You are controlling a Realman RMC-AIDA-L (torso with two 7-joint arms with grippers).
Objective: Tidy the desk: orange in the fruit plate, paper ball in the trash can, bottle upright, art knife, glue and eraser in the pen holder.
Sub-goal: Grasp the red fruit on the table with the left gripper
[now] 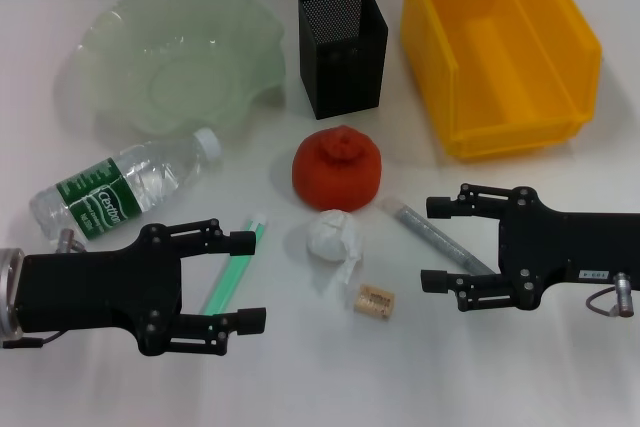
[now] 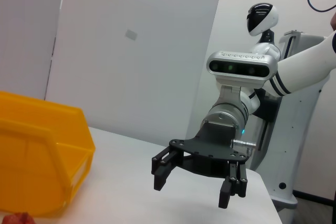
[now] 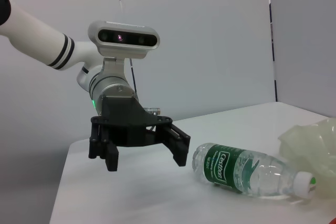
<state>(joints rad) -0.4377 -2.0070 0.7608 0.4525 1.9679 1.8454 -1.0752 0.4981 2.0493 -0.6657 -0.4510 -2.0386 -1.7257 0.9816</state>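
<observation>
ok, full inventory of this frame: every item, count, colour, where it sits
fruit plate: 1, pale green glass, far left, empty
pen holder: 1, black mesh, far centre
trash can: 1, yellow, far right, empty
bottle: 1, clear with green label, lying on its side near the plate
orange: 1, red, centre
paper ball: 1, white, just in front of the orange
eraser: 1, tan, near centre
green stick: 1, between the left gripper's fingers' span, on the table
grey tube: 1, by the right gripper
left gripper: open, near left
right gripper: open, near right
</observation>
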